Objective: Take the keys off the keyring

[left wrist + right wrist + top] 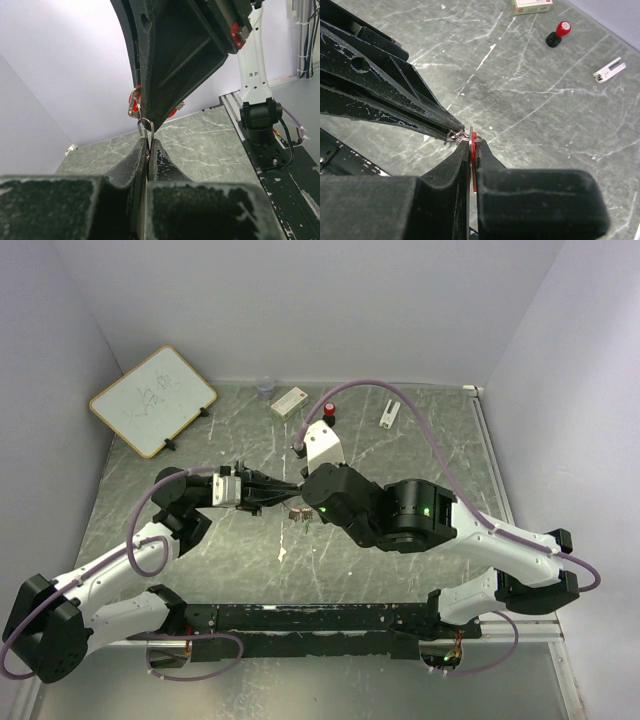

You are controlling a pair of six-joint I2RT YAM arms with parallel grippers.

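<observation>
Progress looks partial at best: the left pincer (pixel 148 150) is closed tight on the keyring (pixel 145 121), and the right pincer (pixel 471 150) is clamped on the flat head of the red key (pixel 135 94). The two tips meet nose to nose in the air above the middle of the worktop (pixel 535 115). The wire appears to run through the red key, so by this reading no key is off yet and the whole job of working each one along the coil is left to do. A small cluster (pixel 298 512) dangles just beneath the meeting point in the top view; it may be further keys, but it is too small to tell colour or count. The keyring is thin, bright silver wire, springy by the look of it, bent into a narrow loop. The red key has a glossy plastic head, thin enough to sit edge-on between the jaws. The fingers (pixel 395 95) are matte black, rough, and scuffed white along their edges. The worktop is smooth grey-green with pale marble-like veins.
</observation>
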